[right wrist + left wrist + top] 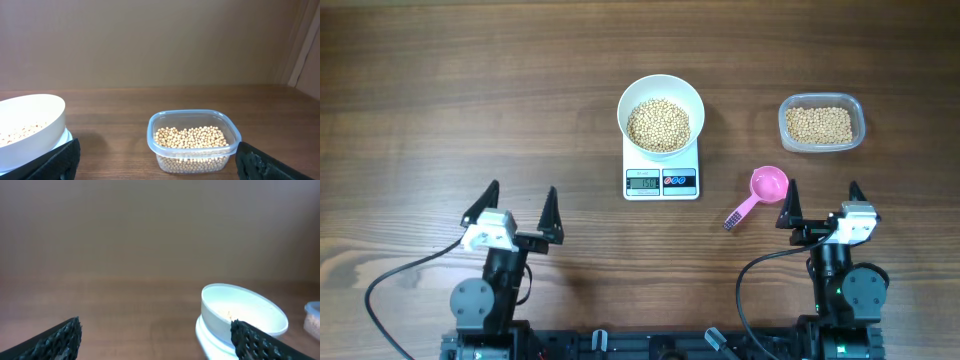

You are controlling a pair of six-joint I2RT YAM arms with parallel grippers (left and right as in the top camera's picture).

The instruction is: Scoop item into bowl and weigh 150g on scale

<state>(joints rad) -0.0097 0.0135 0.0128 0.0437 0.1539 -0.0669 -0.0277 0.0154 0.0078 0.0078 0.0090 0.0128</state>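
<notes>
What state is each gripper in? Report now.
Left gripper: open, holding nothing.
Right gripper: open, holding nothing.

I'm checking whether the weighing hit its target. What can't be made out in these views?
Overhead: digits on the scale are too small to read.
Left wrist: the scale is mostly hidden under the bowl and a finger; the tub is cut by the right edge.
Right wrist: the bowl is cut by the left edge.
Pink scoop: outside both wrist views.
</notes>
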